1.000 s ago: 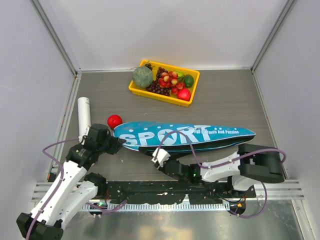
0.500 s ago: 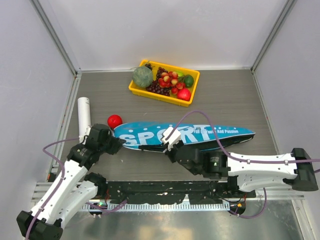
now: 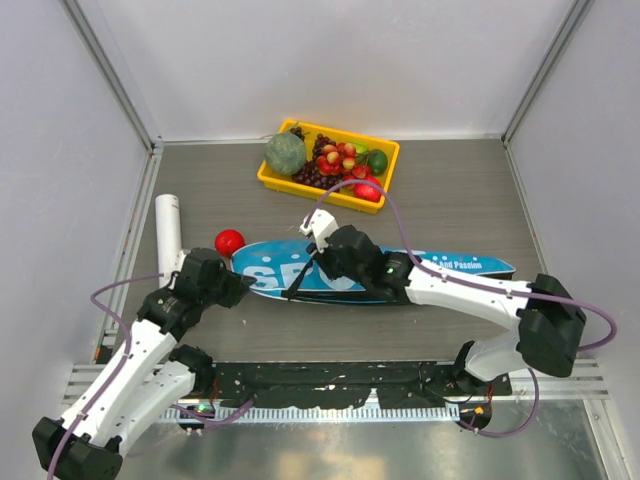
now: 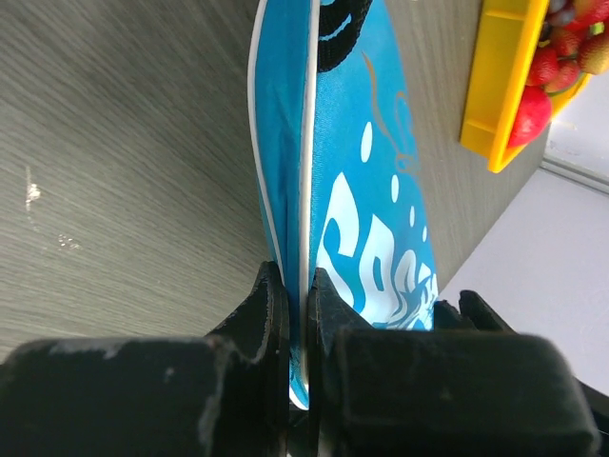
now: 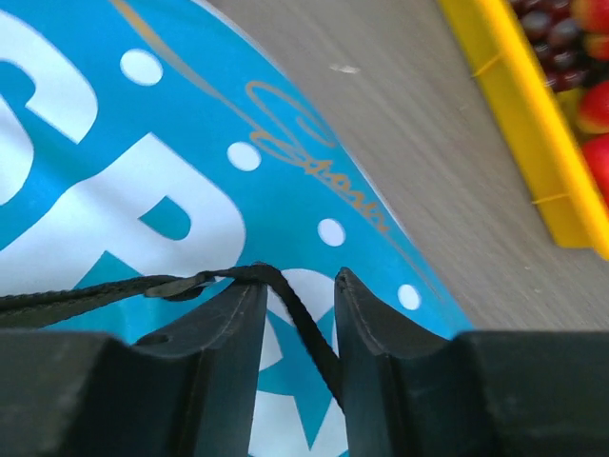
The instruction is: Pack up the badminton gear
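The big blue "SPORT" bag (image 3: 450,270) lies flat across the table's middle. My left gripper (image 3: 232,287) is shut on the bag's left end; in the left wrist view (image 4: 297,276) its jaws pinch the white-piped edge of the bag (image 4: 371,190). My right gripper (image 3: 318,268) hovers over the bag's lettering (image 5: 124,190). Its jaws (image 5: 300,281) stand narrowly apart with the bag's black strap (image 5: 95,297) running between them and drawn taut (image 3: 300,283). The white tube (image 3: 168,228) lies at the left. Rackets and shuttlecocks are out of view.
A small red ball (image 3: 229,241) sits just beyond the bag's left end, near the left gripper. The yellow fruit tray (image 3: 270,178) stands at the back centre; its wall also shows in the right wrist view (image 5: 514,124). Walls close in left, right and back.
My right arm swung from the near front edge up and over the bag, carrying the black strap with it. The bag shifted slightly right. The left gripper kept its hold.
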`<move>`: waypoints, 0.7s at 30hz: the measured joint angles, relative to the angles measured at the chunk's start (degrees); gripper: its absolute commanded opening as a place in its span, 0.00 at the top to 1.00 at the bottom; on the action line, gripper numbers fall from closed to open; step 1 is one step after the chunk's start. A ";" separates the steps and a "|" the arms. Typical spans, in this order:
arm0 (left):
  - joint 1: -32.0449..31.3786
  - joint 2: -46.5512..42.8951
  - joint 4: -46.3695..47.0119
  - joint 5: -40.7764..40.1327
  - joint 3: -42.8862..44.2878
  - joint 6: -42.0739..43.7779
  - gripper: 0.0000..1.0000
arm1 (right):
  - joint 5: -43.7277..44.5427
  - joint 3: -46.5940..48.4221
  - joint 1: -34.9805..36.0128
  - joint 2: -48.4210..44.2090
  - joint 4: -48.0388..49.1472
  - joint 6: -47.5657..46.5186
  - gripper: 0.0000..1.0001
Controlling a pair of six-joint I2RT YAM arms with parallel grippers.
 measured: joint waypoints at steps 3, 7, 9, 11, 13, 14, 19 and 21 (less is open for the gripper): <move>-0.07 0.48 -0.63 0.13 -0.68 -0.39 1.00 | -3.80 1.66 -0.15 2.99 -2.86 0.48 0.43; -0.09 1.73 -1.14 0.61 -0.68 -1.14 1.00 | -7.21 4.09 -0.15 1.86 -10.64 5.64 0.33; -0.17 2.23 -1.42 0.81 -0.68 -1.77 1.00 | -8.55 4.72 -0.15 -0.11 -12.72 8.74 0.35; -0.28 2.67 -1.68 0.87 -0.66 -2.12 1.00 | -9.90 5.01 0.00 -3.43 -14.38 13.42 0.39; -0.33 3.13 -2.14 1.05 -0.42 -2.69 1.00 | -10.62 4.81 0.63 -7.80 -14.27 18.58 0.40; -0.33 3.28 -2.32 1.07 -0.26 -3.17 1.00 | -10.75 4.00 1.22 -10.01 -12.96 20.92 0.40; -0.35 3.39 -3.15 1.79 -0.09 -5.51 1.00 | -8.41 -6.40 9.42 -18.67 -1.01 28.92 0.43; -0.35 3.48 -3.72 2.14 0.26 -6.58 1.00 | -6.54 -10.73 12.96 -18.91 4.04 30.80 0.47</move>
